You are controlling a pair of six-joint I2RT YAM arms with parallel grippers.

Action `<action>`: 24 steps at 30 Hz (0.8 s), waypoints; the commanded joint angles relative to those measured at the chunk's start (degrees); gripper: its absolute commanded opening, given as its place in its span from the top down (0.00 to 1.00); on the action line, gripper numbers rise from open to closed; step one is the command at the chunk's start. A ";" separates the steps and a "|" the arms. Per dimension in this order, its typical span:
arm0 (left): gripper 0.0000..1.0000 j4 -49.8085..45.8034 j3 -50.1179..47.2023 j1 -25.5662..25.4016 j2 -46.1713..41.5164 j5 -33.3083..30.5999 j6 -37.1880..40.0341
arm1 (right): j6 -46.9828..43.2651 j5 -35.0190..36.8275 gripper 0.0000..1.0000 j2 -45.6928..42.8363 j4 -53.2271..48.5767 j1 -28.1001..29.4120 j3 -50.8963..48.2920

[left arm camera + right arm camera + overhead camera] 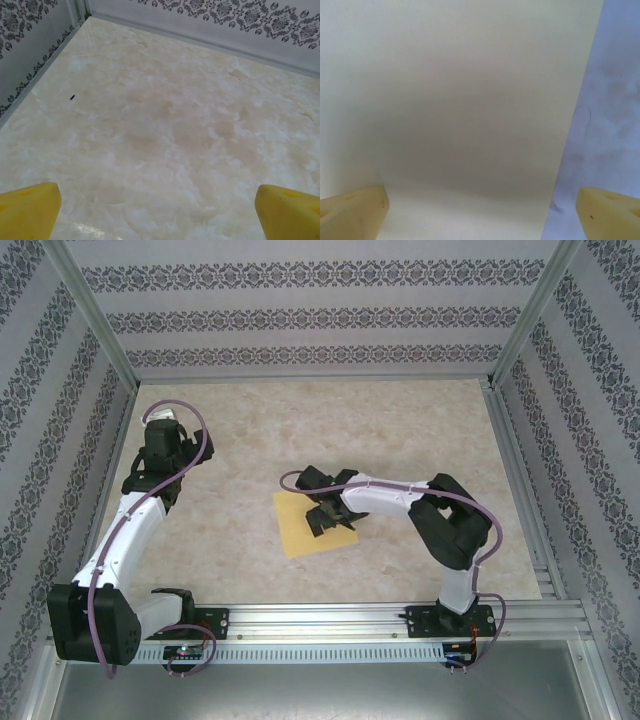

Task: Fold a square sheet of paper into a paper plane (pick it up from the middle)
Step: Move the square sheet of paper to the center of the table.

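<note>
The worktop is a glossy beige slab with a marbled pattern, closed in on the left, far and right sides by pale walls papered with bands of dark damask ornament. Aluminium posts rise at the far corners, and a slotted aluminium rail runs along the near edge, carrying both arm bases. The square sheet of paper lies flat on the worktop, closer to the near edge than the far one and about midway between the left and right edges, turned slightly askew to them. It is yellow-orange from above and pale cream in the right wrist view. The right gripper hangs over the sheet's right part with its jaws wide apart and nothing between them. Whether it touches the paper cannot be told. One cream finger sits over the paper and the other over bare surface past the sheet's edge. The left gripper is near the left edge, well apart from the sheet, with its jaws wide apart over bare marble. A small dark speck lies near the far wall.
</note>
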 commanded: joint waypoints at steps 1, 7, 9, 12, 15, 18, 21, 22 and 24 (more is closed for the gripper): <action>0.00 1.38 0.68 -0.41 0.24 1.58 -1.07 | 1.16 1.03 0.02 1.36 -12.05 1.06 -2.27; 0.00 0.30 1.14 -0.42 0.34 1.57 -1.14 | 5.46 -0.94 0.02 -1.68 -12.11 1.15 10.60; 0.00 0.15 1.14 -0.42 0.11 1.53 -1.11 | 7.84 -3.63 0.02 -0.78 -10.57 1.24 12.17; 0.00 0.28 1.09 -0.42 0.42 1.81 -1.22 | 11.09 -5.31 0.02 1.30 -9.63 1.33 13.12; 0.00 0.28 1.17 -0.42 0.69 1.92 -1.19 | 11.77 -5.99 0.02 3.54 -9.48 1.33 13.74; 0.00 0.37 1.09 -0.42 0.97 1.88 -1.16 | 11.46 -6.67 0.02 5.43 -9.14 1.20 14.66; 0.00 0.33 1.17 -0.42 1.39 2.10 -1.17 | 11.38 -7.27 0.02 7.39 -9.14 1.24 15.76; 0.00 0.28 1.26 -0.45 1.50 2.10 -1.19 | 11.50 -7.52 0.02 7.90 -9.04 1.25 15.96; 0.00 0.20 1.26 -0.42 1.77 2.14 -1.21 | 11.62 -7.71 0.02 8.69 -9.01 1.24 16.14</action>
